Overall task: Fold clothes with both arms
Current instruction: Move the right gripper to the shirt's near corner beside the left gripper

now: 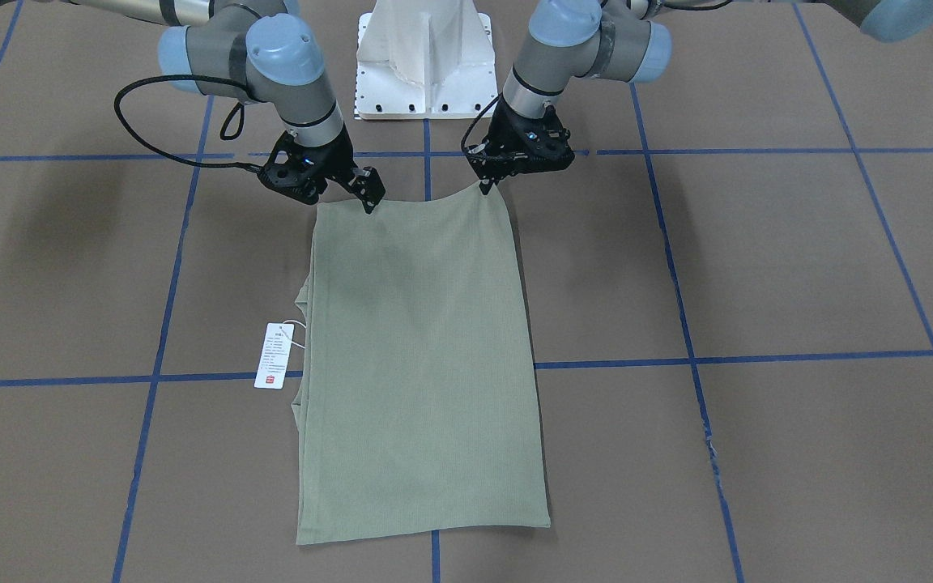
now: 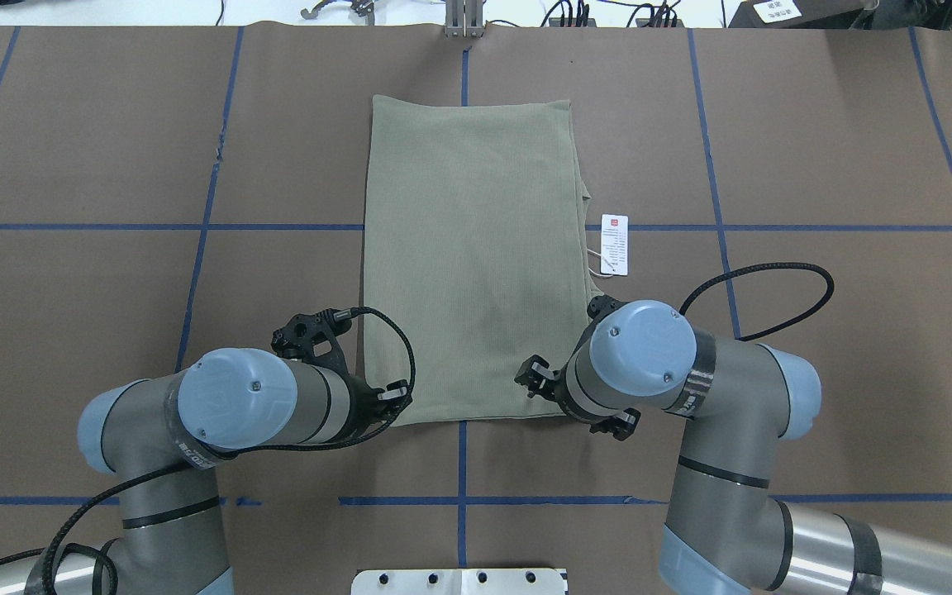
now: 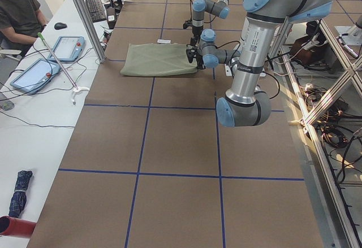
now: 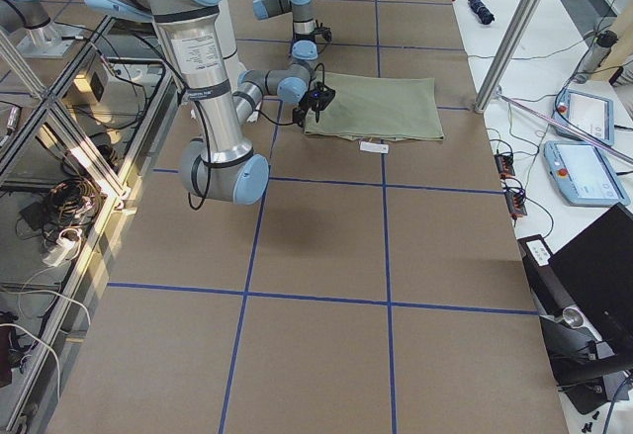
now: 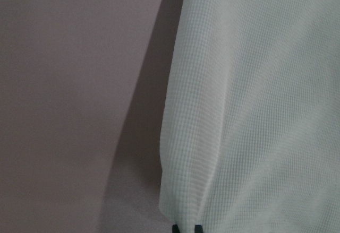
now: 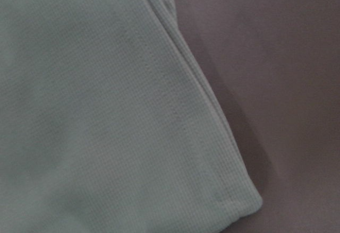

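The sage-green shirt (image 1: 422, 364) lies folded into a long rectangle in the middle of the table, also in the overhead view (image 2: 472, 248). Its white hang tag (image 1: 272, 356) sticks out at the side of my right arm. My left gripper (image 1: 485, 186) is shut on the near hem corner and holds it slightly raised. Its fingertips (image 5: 184, 227) show pinched on the fabric edge. My right gripper (image 1: 369, 204) is open just above the near hem, a little inward of the other corner (image 6: 249, 204). Its fingers do not show in the right wrist view.
The white pedestal base (image 1: 426, 65) stands just behind both grippers. Blue tape lines (image 1: 701, 356) cross the brown table cover. A seated person (image 3: 20, 11) and tablets (image 3: 68, 47) are at a side desk beyond the table's far edge.
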Controlling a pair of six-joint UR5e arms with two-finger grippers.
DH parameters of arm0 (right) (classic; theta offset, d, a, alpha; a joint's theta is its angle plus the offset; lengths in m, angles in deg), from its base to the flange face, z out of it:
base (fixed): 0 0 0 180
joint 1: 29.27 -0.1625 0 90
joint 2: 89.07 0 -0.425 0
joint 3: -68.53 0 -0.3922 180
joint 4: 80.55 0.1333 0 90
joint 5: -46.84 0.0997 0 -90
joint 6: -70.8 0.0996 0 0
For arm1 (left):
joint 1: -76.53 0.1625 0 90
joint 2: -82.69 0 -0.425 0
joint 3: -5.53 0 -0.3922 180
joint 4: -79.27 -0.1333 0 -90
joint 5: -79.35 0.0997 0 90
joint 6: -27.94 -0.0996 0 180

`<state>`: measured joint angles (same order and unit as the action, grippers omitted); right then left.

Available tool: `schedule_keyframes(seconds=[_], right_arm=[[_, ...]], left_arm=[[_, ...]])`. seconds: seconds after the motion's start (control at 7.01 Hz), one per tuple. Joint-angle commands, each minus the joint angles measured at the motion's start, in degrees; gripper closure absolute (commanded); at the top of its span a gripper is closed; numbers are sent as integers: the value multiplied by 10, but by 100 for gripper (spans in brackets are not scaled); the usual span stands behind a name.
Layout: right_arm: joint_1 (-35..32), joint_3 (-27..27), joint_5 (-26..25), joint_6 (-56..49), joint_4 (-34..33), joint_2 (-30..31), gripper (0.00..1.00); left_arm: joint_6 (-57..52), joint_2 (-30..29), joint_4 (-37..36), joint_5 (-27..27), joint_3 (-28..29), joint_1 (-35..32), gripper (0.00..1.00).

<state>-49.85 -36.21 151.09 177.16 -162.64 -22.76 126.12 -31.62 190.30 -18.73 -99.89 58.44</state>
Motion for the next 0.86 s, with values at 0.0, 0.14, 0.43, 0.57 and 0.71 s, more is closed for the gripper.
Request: schedule_keyframes(seconds=[0.0, 0.14, 0.43, 0.57, 0.71], right_arm=[[12, 1, -19, 24, -1, 8, 0], [12, 5, -19, 24, -1, 7, 0], [12, 5, -19, 24, -1, 7, 0], [12, 5, -19, 24, -1, 7, 0], [12, 6, -19, 24, -2, 7, 3]], left_arm=[[0, -2, 1, 0, 0, 1, 100], [0, -1, 1, 0, 0, 1, 100], [0, -2, 1, 1, 0, 1, 100], [0, -1, 1, 1, 0, 1, 100], [0, -1, 1, 1, 0, 1, 100]])
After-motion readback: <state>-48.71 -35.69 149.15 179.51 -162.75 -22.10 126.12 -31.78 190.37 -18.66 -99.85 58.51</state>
